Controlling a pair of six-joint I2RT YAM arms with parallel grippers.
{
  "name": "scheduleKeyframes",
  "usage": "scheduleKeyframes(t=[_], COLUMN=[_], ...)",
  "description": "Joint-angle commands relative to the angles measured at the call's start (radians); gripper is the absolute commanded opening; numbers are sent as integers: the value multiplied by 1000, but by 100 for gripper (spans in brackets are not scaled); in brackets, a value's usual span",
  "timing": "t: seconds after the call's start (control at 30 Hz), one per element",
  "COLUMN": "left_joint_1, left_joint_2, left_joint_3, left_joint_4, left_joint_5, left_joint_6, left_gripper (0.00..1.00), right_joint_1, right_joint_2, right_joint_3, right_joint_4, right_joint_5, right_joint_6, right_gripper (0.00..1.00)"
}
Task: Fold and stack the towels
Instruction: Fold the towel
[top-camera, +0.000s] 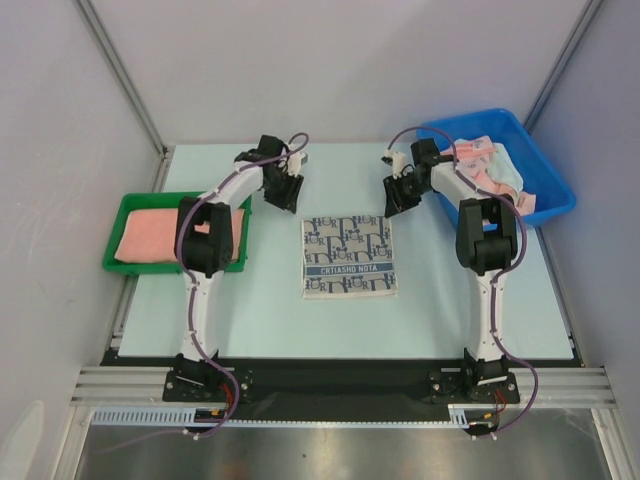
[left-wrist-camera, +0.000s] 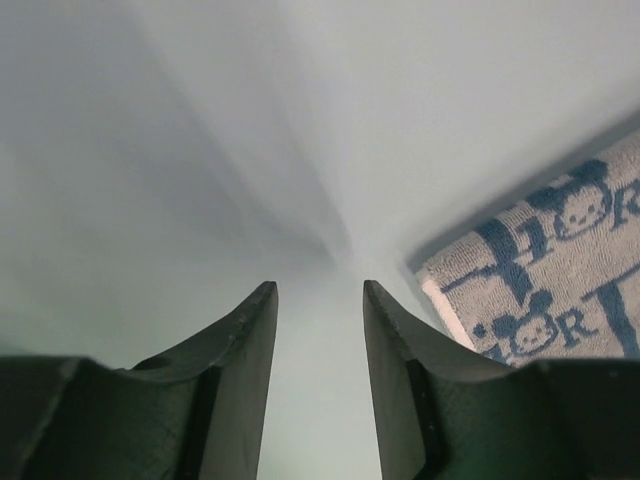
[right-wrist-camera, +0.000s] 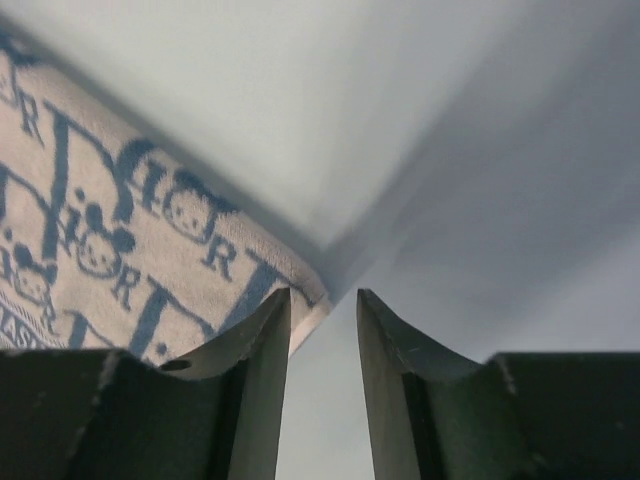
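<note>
While the navy-and-white patterned towel (top-camera: 348, 257) lies flat mid-frame on the desk (top-camera: 270, 310), the left gripper (left-wrist-camera: 318, 290) and right gripper (right-wrist-camera: 323, 295) hover by its upper corners, each narrowly parted, holding nothing.

Looked like a robotics lab test cell rather than a home or a shop. Was boxed in on three sides by plain pale panels (top-camera: 350, 70) set in bare aluminium posts (top-camera: 120, 75). Had a pale-blue table (top-camera: 270, 320) edged at the near side with an extruded aluminium rail (top-camera: 340, 385). Carried, bolted side by side at that rail, a white-and-black left arm (top-camera: 205, 270) and right arm (top-camera: 485, 260). Showed purple cables (top-camera: 528, 390) looping along the arms and, below the rail, a slotted white cable duct (top-camera: 140, 413). Bore a green tray (top-camera: 115, 240), a blue bin (top-camera: 545, 165) and a flat patterned towel (top-camera: 348, 256).
</note>
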Motion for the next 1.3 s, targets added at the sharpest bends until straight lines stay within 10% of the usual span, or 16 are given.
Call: scheduleKeyframes(t=[0.0,0.3,0.57,1.07,1.27], left_joint_1=[1,-37,-136,-244,-250], left_joint_2=[-113,-519,-670,-480,-458], left_joint_3=[63,-427,-820,-833,-814], left_joint_4=[-20,119,329,323,294], left_joint_5=[-150,-128,38,-121,-155], left_joint_6=[-134,-479,-573,-637,-634], left_gripper=[44,41,39,35,6], right_joint_1=[15,60,159,236,236], right_joint_2=[-43,-385,-531,-596,-596], right_joint_3=[81,-220,-563,-749,-752], right_joint_4=[23,23,109,196,208], right_joint_5=[83,322,339,354,359], right_joint_6=[169,667,668,673,676], right_gripper=[39,38,37,33,33])
